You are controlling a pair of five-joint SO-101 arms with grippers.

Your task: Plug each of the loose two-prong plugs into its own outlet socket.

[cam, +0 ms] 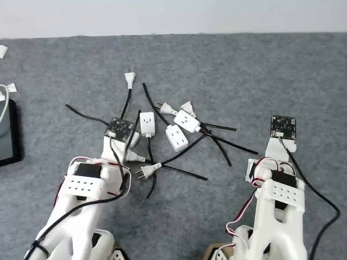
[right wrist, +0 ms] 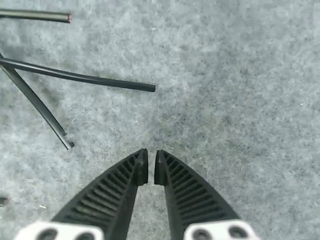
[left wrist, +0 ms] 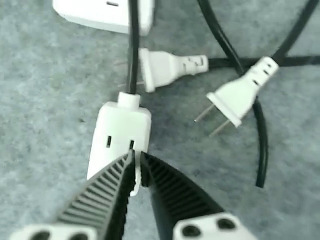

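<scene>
Right gripper (right wrist: 150, 167), tips pressed together, hangs over the bare grey surface (right wrist: 240, 75) toward its right edge. Left gripper (left wrist: 136, 162), likewise pressed together, sits over a white socket (left wrist: 115, 135) mid-surface. Just beyond lie a loose plug (left wrist: 170, 67) and a second plug (left wrist: 237, 97).

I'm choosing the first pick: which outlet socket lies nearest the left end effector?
The socket lying right at the tips of the left end effector, with its slots facing up. The other sockets lie farther out on the table.
</scene>
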